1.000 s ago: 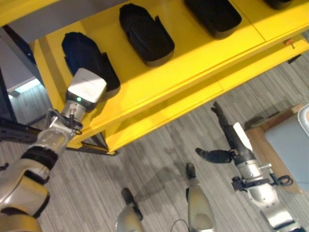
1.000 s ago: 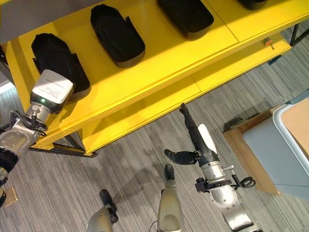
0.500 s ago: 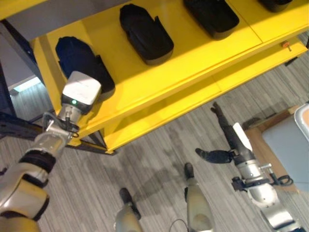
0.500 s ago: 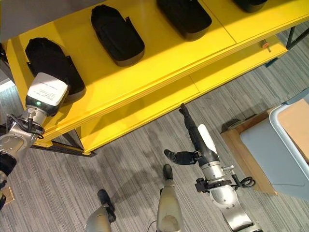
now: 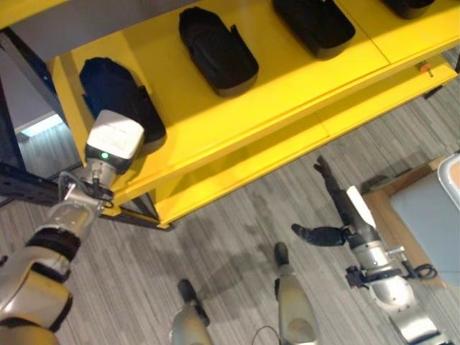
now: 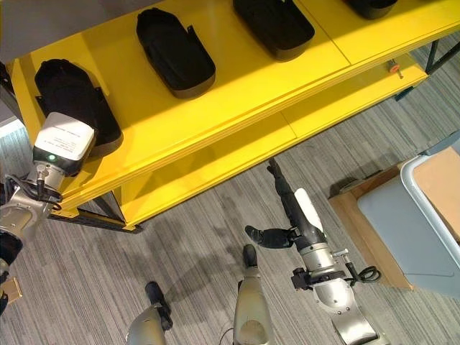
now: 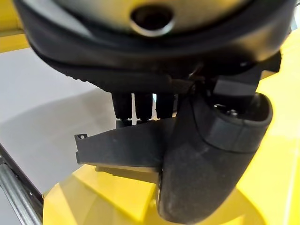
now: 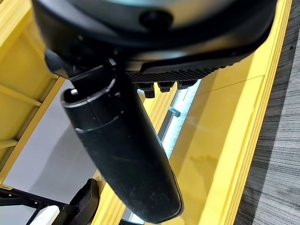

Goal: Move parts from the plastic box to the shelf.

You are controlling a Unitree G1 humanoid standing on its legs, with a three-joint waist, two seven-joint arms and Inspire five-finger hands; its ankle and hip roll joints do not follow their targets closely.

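A black moulded part [image 5: 115,90] lies at the left end of the yellow shelf [image 5: 215,126]. My left hand reaches onto it from the lower left, mostly behind the white wrist box [image 5: 113,139]. In the left wrist view the part's thin wall [image 7: 122,145] sits pinched between the fingers [image 7: 136,105] and the curled thumb [image 7: 206,164]. My right hand [image 5: 352,215] hangs over the floor at the lower right, open, with straight fingers, thumb spread and nothing in it. The grey-blue plastic box [image 6: 395,215] stands at the right edge.
Three more black parts [image 5: 218,50] [image 5: 315,21] [image 5: 410,6] lie in a row along the shelf. A lower yellow shelf board [image 5: 287,154] juts out below. A dark metal frame [image 5: 29,190] stands at the left. The box rests on a wooden base [image 6: 359,230].
My left hand has drawn back towards the lower left, and the leftmost black part has slid left along the shelf with it. The right hand has barely moved.
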